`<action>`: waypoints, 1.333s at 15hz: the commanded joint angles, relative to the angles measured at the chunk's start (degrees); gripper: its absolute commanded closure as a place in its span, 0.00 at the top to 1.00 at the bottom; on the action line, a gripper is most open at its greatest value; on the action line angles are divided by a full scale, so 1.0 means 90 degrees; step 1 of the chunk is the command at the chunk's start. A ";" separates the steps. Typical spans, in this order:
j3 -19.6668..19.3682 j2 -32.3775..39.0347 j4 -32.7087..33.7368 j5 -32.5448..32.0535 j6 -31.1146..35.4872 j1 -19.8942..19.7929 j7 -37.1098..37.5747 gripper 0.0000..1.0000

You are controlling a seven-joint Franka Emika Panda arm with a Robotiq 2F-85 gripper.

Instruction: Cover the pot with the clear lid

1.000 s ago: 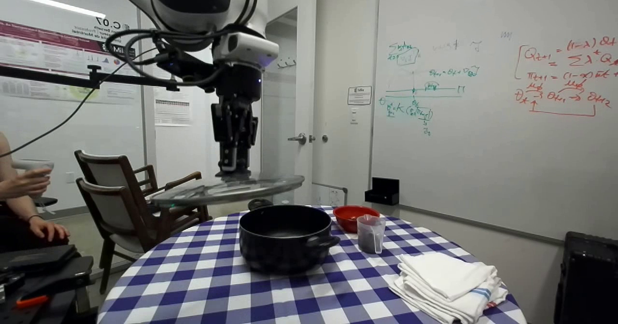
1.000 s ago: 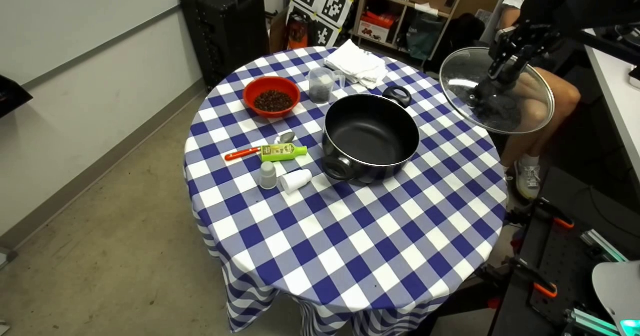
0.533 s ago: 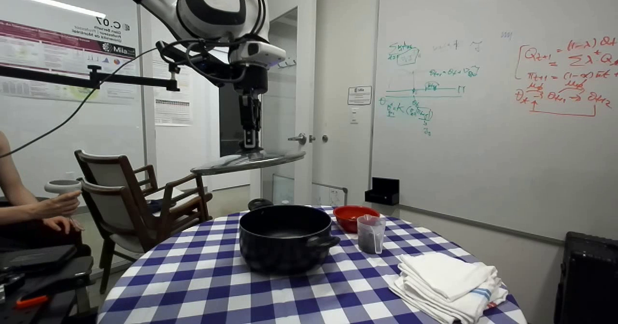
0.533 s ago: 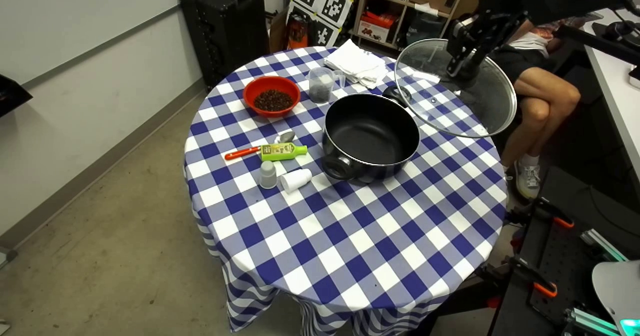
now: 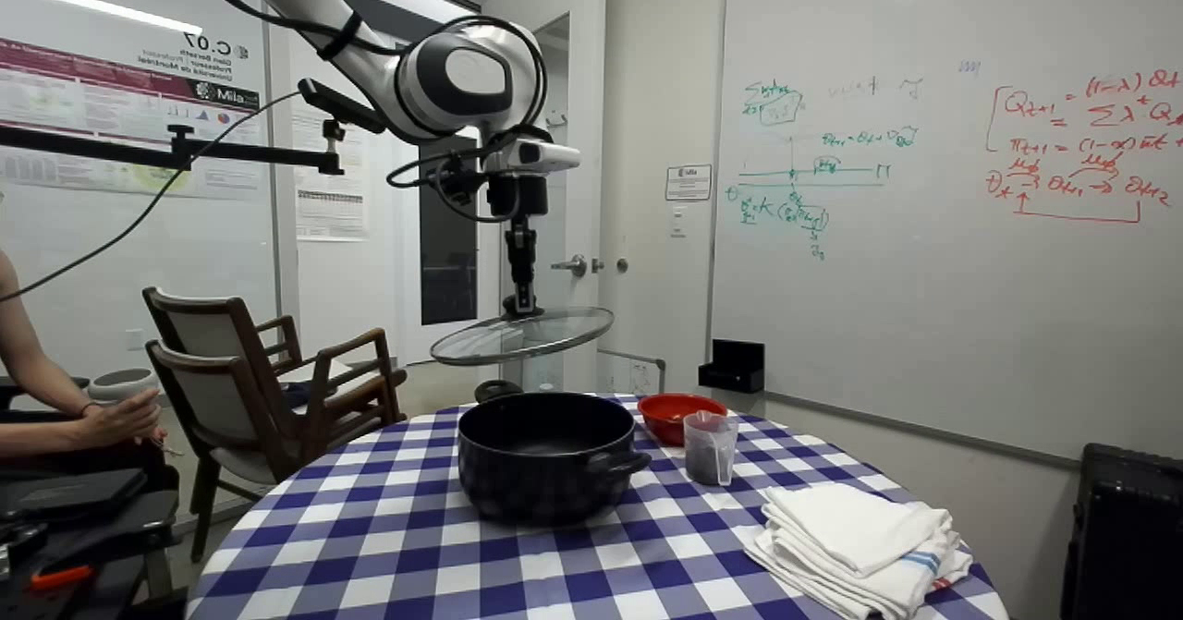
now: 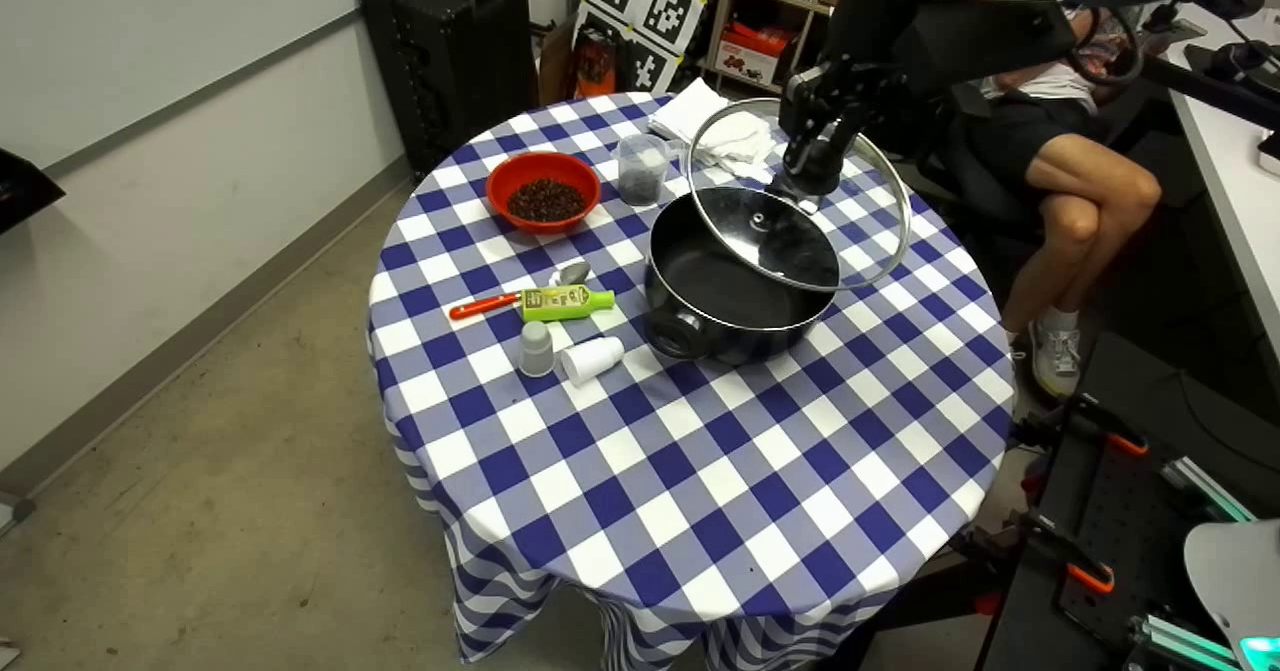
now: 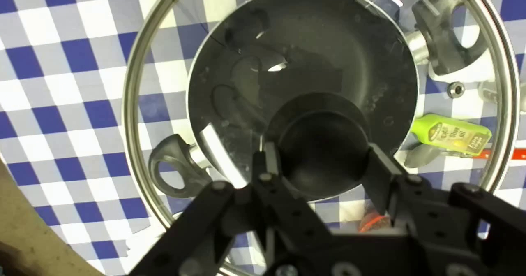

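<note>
The black pot (image 5: 545, 468) stands upright and uncovered on the checked tablecloth, and its open inside also shows in an exterior view (image 6: 700, 276). My gripper (image 5: 523, 304) is shut on the dark knob (image 7: 324, 144) of the clear lid (image 5: 481, 343), with one finger on each side in the wrist view (image 7: 322, 161). The lid hangs tilted in the air above the pot, not touching it. In an exterior view the lid (image 6: 865, 236) overlaps the pot's far right part. In the wrist view most of the pot rim shows through the glass, inside the lid's metal rim (image 7: 132, 103).
A red bowl (image 6: 545, 191) with dark bits and a measuring cup (image 6: 640, 171) stand beside the pot. White towels (image 5: 859, 537), a green bottle (image 6: 560, 303), a red-handled spoon (image 6: 485, 306), a grey shaker (image 6: 536, 351) and a white cup (image 6: 592, 359) are also on the table.
My gripper has carried the lid from beyond the table's edge to over the pot. It moves leftward in an exterior view. The pot has not moved.
</note>
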 commanded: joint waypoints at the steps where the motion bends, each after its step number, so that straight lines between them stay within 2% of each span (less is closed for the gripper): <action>1: -0.0090 0.0443 0.0459 0.0297 0.0306 0.0141 -0.0118 0.25; 10: -0.0270 0.1135 0.0577 0.0646 0.0619 0.0202 -0.0077 0.25; 20: -0.0436 0.1481 0.0746 0.0883 0.0667 0.0189 -0.0077 0.25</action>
